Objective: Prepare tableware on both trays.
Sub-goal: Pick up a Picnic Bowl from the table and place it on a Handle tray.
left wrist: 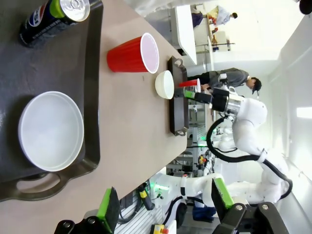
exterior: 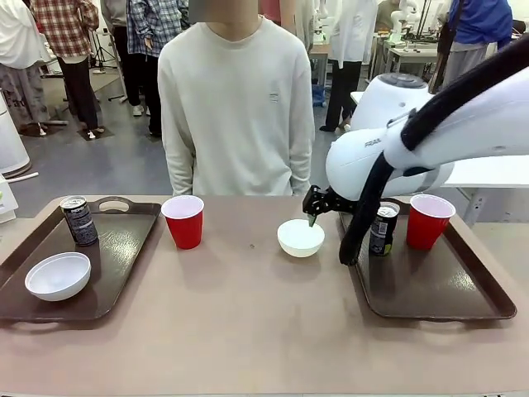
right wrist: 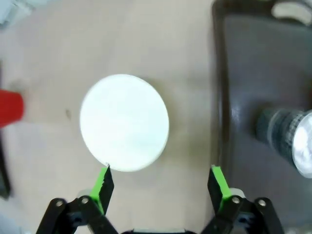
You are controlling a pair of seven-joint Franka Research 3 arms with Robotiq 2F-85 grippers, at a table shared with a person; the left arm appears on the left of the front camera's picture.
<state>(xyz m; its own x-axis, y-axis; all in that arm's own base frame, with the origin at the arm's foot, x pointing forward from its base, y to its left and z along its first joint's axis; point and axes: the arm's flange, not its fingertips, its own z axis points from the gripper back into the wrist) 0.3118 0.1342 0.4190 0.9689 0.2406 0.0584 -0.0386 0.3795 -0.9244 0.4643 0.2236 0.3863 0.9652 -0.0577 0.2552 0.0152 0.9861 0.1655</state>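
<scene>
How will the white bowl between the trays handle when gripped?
The bowl looks small and empty, so probably light and rigid. Its smooth rim may slip in the right gripper. Its low, wide shape should resist tipping.

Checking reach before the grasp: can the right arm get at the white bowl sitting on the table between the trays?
Probably yes: the right gripper hangs over the bowl at its rim, fingers open, with nothing in between.

White bowl (exterior: 301,238) stands upright between left tray (exterior: 124,240), right tray (exterior: 430,281); red cup (exterior: 184,222) likewise.
</scene>
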